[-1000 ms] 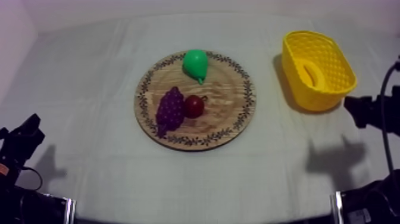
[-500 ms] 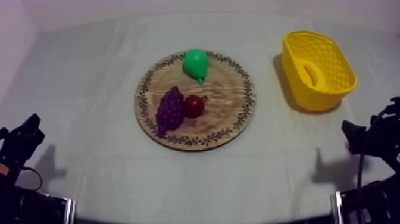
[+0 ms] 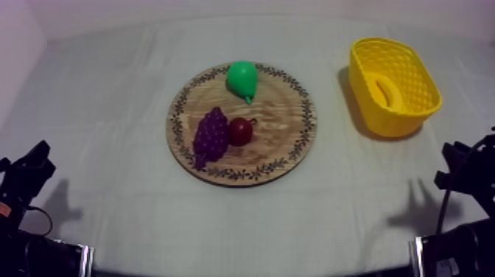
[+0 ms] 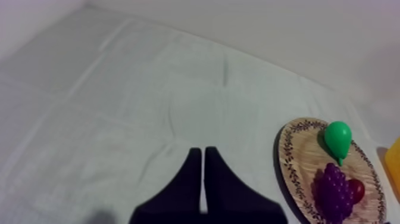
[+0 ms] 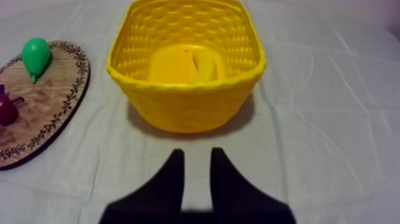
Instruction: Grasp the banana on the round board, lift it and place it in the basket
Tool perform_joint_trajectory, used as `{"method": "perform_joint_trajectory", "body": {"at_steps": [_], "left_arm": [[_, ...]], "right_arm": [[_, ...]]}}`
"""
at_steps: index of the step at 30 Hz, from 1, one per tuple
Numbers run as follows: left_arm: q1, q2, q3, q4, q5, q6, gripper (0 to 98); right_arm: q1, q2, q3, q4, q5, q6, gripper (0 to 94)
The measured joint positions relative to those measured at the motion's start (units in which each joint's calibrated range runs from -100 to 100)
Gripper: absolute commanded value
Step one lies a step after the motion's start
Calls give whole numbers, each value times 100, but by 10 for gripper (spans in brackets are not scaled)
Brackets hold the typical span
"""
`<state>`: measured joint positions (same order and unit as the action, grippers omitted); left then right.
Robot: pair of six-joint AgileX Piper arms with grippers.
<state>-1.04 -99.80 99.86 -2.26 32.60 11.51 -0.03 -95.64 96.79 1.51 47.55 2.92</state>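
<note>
Yellow basket (image 3: 392, 121) stands upright at the right side of the table, on the grey-white cloth (image 3: 110, 96). The banana (image 3: 383, 90) lies inside the basket, on its floor, and is off the wooden board (image 3: 276, 125). The board sits at the table's centre, well apart from the basket.

Three items are on the board:
- a green pear (image 3: 241, 77) at the far rim;
- a bunch of grapes (image 3: 210, 136) toward the near left;
- a small red fruit (image 3: 239, 131) just beside the grapes, on their right.

The right gripper (image 5: 197, 153) is over bare cloth on the near side of the basket and points toward it. Its two black fingers are apart, with nothing between them.

The left gripper (image 4: 202, 150) sits low at the left side of the table, over bare cloth and well apart from the board. Its fingers lie together as a narrow wedge and hold nothing.
</note>
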Motion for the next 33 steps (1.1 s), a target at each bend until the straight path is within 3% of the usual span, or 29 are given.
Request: {"method": "perform_joint_trajectory", "body": {"at_steps": [6, 11, 18, 33], "left_arm": [[0, 0, 0, 0, 0, 0, 1], [0, 0, 0, 0, 0, 0, 1], [0, 0, 0, 0, 0, 0, 1], [0, 0, 0, 0, 0, 0, 1]], "right_arm": [[-27, 0, 161, -151, -345, -125, 9], [-53, 0, 265, -248, -1014, 279, 6], [-53, 0, 282, -263, -1091, 778, 6], [-60, 0, 282, -263, -1100, 753, 6]]}}
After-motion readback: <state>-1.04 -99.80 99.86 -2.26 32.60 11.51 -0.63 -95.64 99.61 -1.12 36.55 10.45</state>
